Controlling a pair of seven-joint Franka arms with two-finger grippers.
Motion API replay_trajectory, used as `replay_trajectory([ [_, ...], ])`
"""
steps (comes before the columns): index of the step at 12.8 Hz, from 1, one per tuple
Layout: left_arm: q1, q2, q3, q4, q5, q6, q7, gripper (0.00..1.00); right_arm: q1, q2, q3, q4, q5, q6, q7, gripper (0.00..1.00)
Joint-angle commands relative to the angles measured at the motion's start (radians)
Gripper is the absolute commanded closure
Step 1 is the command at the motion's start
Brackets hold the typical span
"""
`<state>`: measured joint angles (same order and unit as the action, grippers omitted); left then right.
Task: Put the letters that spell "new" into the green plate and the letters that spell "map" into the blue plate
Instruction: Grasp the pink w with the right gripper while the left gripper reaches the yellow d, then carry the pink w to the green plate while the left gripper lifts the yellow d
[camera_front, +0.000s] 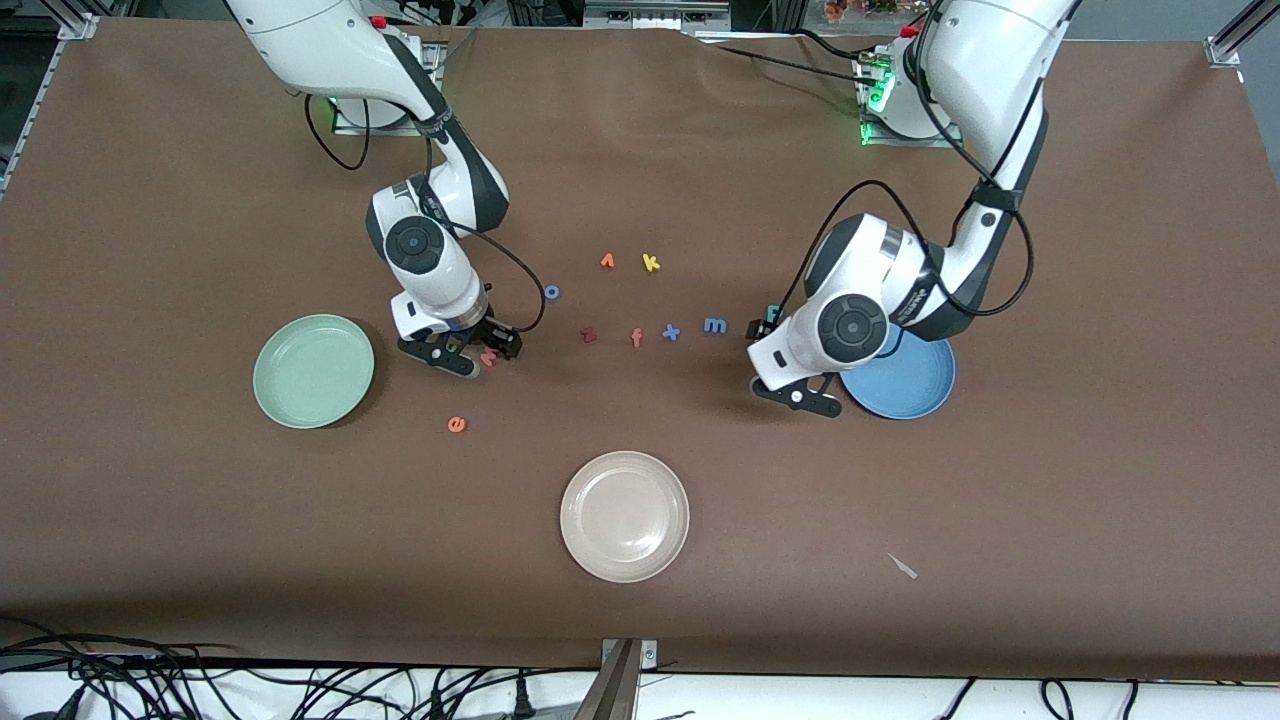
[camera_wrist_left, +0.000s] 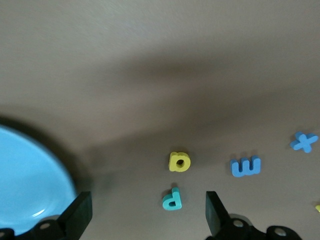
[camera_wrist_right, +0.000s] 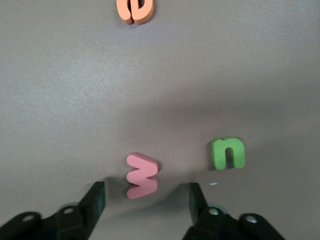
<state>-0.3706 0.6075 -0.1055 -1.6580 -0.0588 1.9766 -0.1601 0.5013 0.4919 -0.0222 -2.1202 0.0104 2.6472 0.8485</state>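
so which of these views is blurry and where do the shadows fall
Left wrist view: soft throughout, the blue plate a smeared edge, a broad dark shadow band across the table above the yellow "a". Right wrist view: sharper; the pinkish-red "w" casts a shadow. Front view: crisp, even light, glare on the beige plate.

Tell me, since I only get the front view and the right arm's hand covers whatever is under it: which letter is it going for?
Observer: The right wrist view shows the right hand low over the table, with its fingers apart on either side of the pink w and not touching it.
Operator: Is the n in there too?
Observer: No, the green n lies flat beside the w, outside the fingers.
Operator: And the other arm?
Observer: The left hand is open over the teal p, and the yellow a lies right beside that letter.
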Motion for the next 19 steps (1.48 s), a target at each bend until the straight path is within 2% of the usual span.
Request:
replay_trajectory([
  [1,-0.034,0.031,0.009,0.001,-0.006,0.047,-0.047,0.0,-0.004,0.005,0.002,0.003,0.014,0.014,-0.006,0.36],
  [4,-0.08,0.032,0.01,-0.057,0.002,0.094,-0.171,0.0,-0.004,0.02,0.002,0.014,0.014,0.016,-0.006,0.46],
  [7,-0.08,0.029,0.009,-0.132,0.008,0.197,-0.183,0.0,-0.004,0.024,0.002,0.014,0.014,0.016,-0.006,0.66],
  [9,-0.08,0.029,0.009,-0.176,0.008,0.264,-0.185,0.03,-0.006,0.028,0.002,0.014,0.014,0.016,-0.008,0.86],
  [10,-0.08,0.029,0.009,-0.187,0.008,0.281,-0.185,0.14,-0.006,0.028,0.002,0.017,0.014,0.014,-0.008,1.0],
  [11,-0.079,0.029,0.009,-0.187,0.008,0.281,-0.184,0.32,-0.004,0.027,0.002,0.026,0.014,0.008,-0.008,1.0],
  [12,-0.079,0.028,0.009,-0.186,0.004,0.281,-0.185,0.44,-0.004,0.025,0.002,0.048,0.014,-0.015,-0.011,1.0],
  [13,-0.079,0.026,0.009,-0.186,0.004,0.281,-0.184,0.61,-0.006,0.021,0.001,0.086,0.014,-0.086,-0.011,1.0],
  [14,-0.079,0.028,0.009,-0.187,0.004,0.281,-0.184,0.71,-0.01,0.014,-0.002,0.136,0.014,-0.181,-0.015,1.0],
  [15,-0.079,0.026,0.009,-0.187,0.004,0.281,-0.185,0.77,-0.015,0.005,-0.008,0.176,0.014,-0.264,-0.025,1.0],
  [16,-0.079,0.023,0.009,-0.187,0.004,0.281,-0.184,0.86,-0.026,-0.009,-0.022,0.196,0.014,-0.324,-0.073,1.0],
  [19,-0.074,-0.003,0.009,-0.184,0.005,0.269,-0.176,0.91,-0.029,-0.1,-0.103,0.172,0.016,-0.447,-0.257,1.0],
])
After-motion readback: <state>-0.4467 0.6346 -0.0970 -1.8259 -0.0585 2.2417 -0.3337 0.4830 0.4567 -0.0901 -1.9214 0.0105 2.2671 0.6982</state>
